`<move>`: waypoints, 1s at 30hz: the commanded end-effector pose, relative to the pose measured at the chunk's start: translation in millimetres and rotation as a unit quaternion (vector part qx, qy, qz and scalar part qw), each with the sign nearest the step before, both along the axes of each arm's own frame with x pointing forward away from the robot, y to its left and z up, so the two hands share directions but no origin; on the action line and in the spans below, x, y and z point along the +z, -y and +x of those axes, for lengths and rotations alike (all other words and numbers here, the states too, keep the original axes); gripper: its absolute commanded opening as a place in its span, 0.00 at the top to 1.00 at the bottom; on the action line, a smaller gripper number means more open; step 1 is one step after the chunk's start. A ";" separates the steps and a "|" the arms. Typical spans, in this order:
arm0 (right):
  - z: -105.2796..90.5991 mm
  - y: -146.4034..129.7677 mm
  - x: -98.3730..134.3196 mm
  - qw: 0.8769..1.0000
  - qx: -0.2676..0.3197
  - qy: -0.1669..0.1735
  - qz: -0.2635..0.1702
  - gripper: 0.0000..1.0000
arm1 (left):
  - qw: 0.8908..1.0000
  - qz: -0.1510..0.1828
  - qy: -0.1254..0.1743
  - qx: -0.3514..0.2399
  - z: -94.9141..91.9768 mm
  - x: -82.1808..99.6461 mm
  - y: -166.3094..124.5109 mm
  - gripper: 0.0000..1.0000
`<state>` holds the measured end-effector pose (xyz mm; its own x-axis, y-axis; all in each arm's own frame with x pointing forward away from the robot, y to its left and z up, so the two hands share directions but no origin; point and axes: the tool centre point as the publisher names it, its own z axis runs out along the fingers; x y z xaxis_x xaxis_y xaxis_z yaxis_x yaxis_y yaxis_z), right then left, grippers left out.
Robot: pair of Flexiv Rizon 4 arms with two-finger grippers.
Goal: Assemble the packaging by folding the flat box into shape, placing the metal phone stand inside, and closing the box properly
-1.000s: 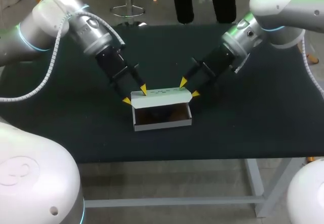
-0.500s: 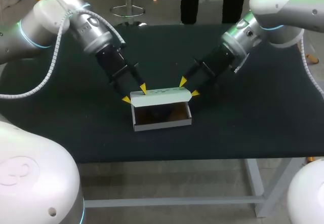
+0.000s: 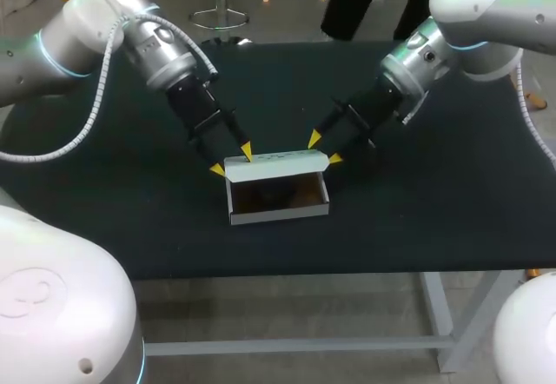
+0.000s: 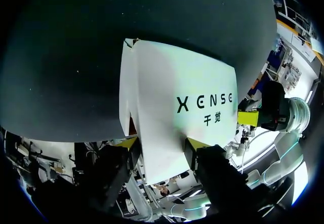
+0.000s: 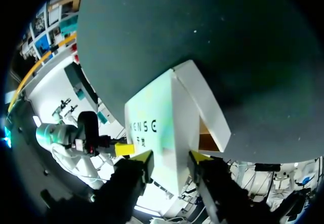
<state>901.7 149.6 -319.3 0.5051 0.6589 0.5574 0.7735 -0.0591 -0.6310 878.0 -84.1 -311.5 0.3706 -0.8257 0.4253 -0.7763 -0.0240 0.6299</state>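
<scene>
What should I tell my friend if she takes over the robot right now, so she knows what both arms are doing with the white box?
Left jaws: shut on the left end of the lid, which is raised along the box's back edge.
Right jaws: shut on the lid's right end.
The box sits in the middle of the table, open on top.
Done: the box is folded into shape. A dark shape lies inside, maybe the stand; it's hard to tell.
Left to do: check the stand is in, then fold the lid down and tuck it shut.
</scene>
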 end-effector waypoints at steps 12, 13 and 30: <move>3.7 -3.7 1.5 1.000 0.002 -0.007 0.006 0.53 | 1.000 0.006 -0.011 -0.008 3.3 -1.5 5.6 0.40; 3.7 -3.7 1.5 1.000 0.002 -0.007 0.006 0.53 | 1.000 0.007 -0.011 -0.008 3.4 -1.4 5.6 0.39; 3.3 -5.6 1.9 1.000 0.003 -0.007 0.006 0.55 | 1.000 0.014 -0.012 -0.013 4.5 -0.5 5.8 0.38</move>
